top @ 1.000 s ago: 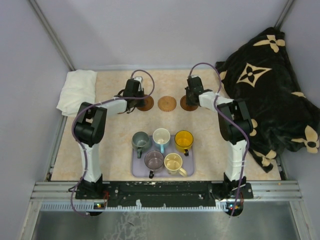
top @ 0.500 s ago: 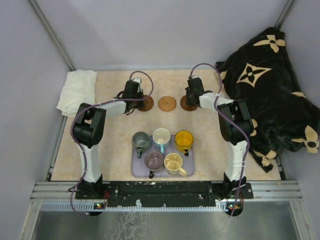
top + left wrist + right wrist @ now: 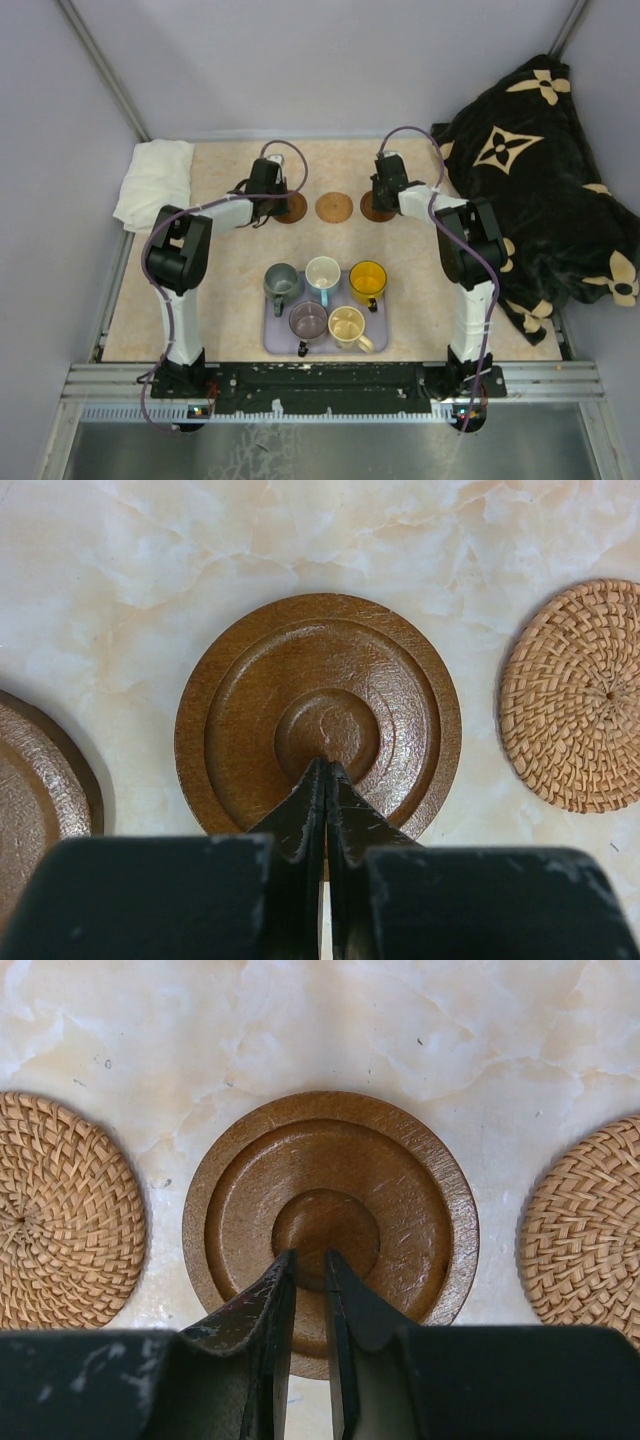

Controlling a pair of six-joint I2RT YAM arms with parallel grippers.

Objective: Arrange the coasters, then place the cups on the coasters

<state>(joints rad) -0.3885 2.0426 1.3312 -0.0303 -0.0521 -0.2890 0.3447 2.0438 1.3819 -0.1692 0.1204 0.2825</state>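
Top external view: five cups [image 3: 323, 272] sit on the tray [image 3: 274, 338], and three coasters [image 3: 335, 208] show on the desk [image 3: 220, 285]; wrist views reveal five. Left jaws are closed and empty; right jaws are slightly apart and empty, each above one.

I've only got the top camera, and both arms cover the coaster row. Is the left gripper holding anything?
Observer: No. The left gripper is shut, empty, over a ringed dark coaster lying flat.
Operator: And the right?
Observer: The right gripper has a narrow gap, nothing in it, above another ringed coaster.
Operator: Any coasters I can't see?
Observer: Yes, a woven coaster lies just right of that one, apart from it.
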